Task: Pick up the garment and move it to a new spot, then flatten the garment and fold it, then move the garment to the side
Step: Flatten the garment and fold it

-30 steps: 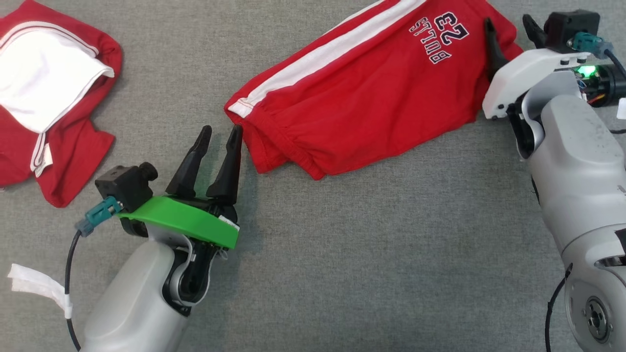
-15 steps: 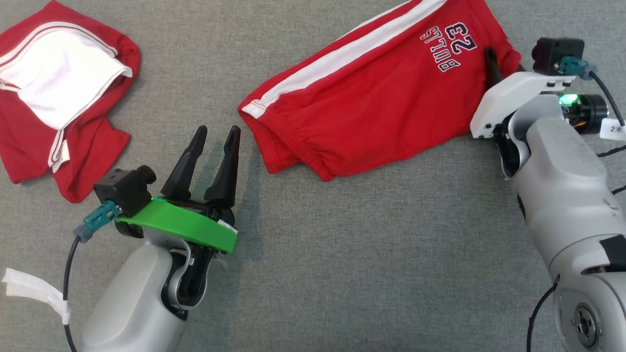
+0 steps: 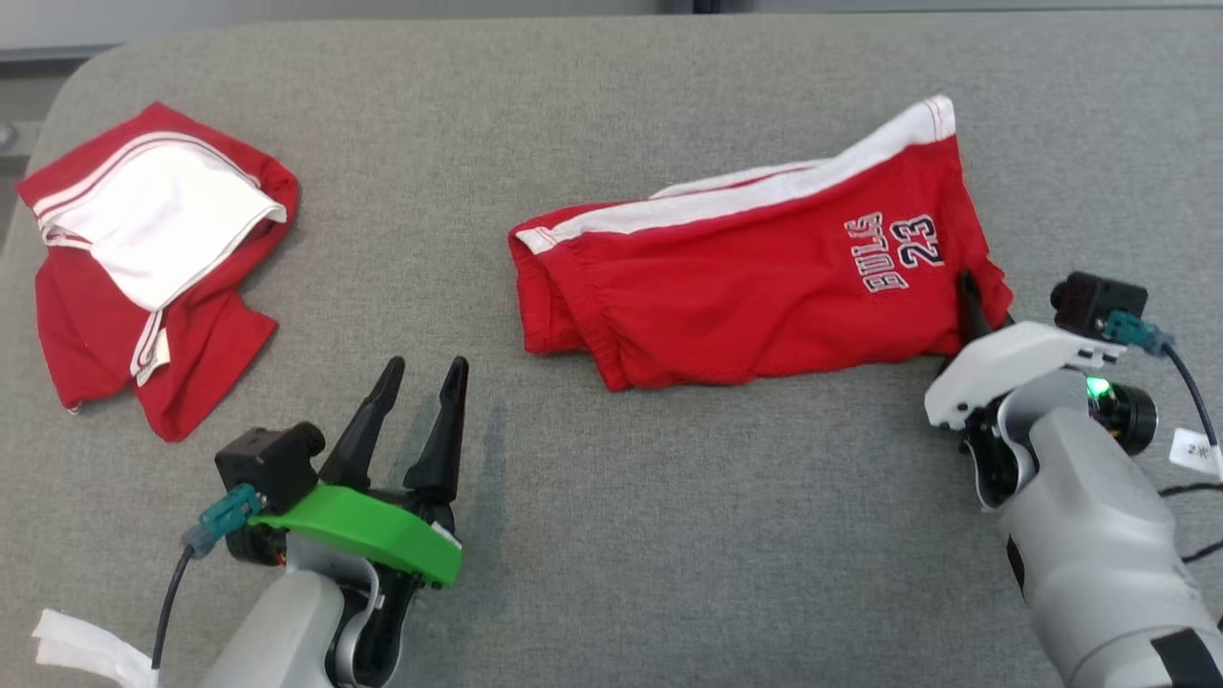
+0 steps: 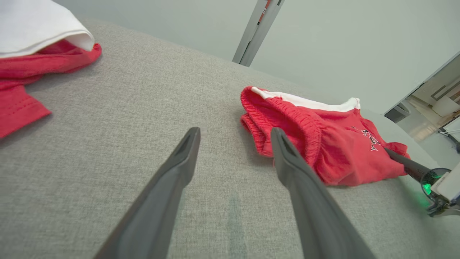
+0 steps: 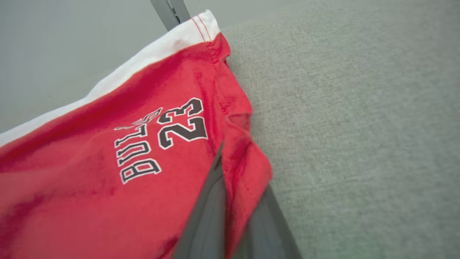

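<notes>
now right claw (image 3: 967, 291) just clenched on shorts (image 3: 755, 287) at 3 o'clock; left claw (image 3: 425, 377) open, shirt (image 3: 143, 258) at 9 o'clock.

Grey fabric surface (image 3: 669, 535) carries red shorts (image 3: 745, 296) (another garment (image 3: 143, 258) well apart).

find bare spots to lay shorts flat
Widest: grey fabric surface between left gripper and right gripper, nearer than the red Bulls 23 shorts. Also the gap between shorts and the crumpled red and white garment. Crowded where the right gripper pinches their hem.
</notes>
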